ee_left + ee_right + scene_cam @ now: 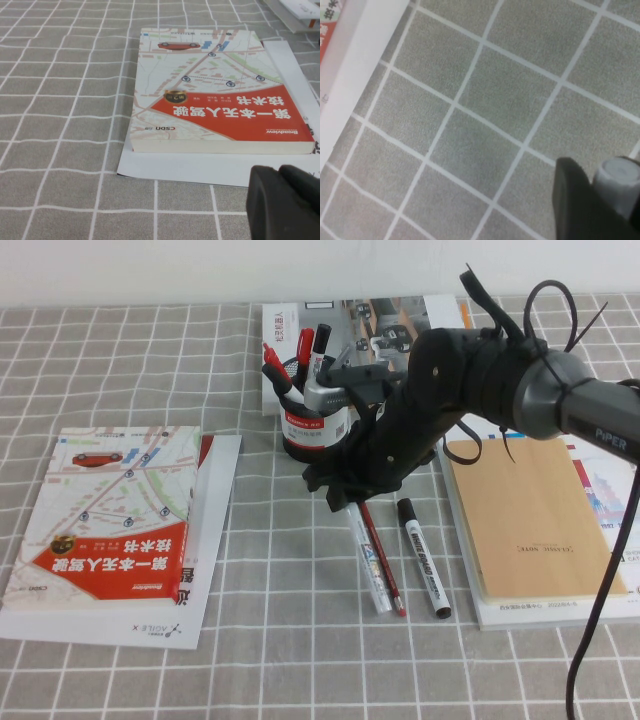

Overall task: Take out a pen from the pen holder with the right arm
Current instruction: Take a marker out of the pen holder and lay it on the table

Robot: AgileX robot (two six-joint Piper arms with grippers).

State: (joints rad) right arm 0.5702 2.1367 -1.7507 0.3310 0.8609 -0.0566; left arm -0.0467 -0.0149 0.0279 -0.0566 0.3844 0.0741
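Note:
A black pen holder (pixel 313 430) with a red and white label stands at the back middle, holding several red and black markers (pixel 300 350). My right gripper (pixel 338 490) hangs low just in front of it, shut on the upper end of a white pen (pixel 368 560) that slants down to the cloth. In the right wrist view the pen's grey end (pixel 619 175) sits against one black finger (pixel 572 200). My left gripper (pixel 280 172) is off to the left near the red book, fingers pressed together with nothing in them.
A thin red pen (pixel 385 565) and a black-capped whiteboard marker (pixel 422 555) lie beside the white pen. A red map-cover book (pixel 115 515) on white paper lies at the left, a tan notebook (pixel 530 515) at the right, a magazine (pixel 400 315) behind the holder.

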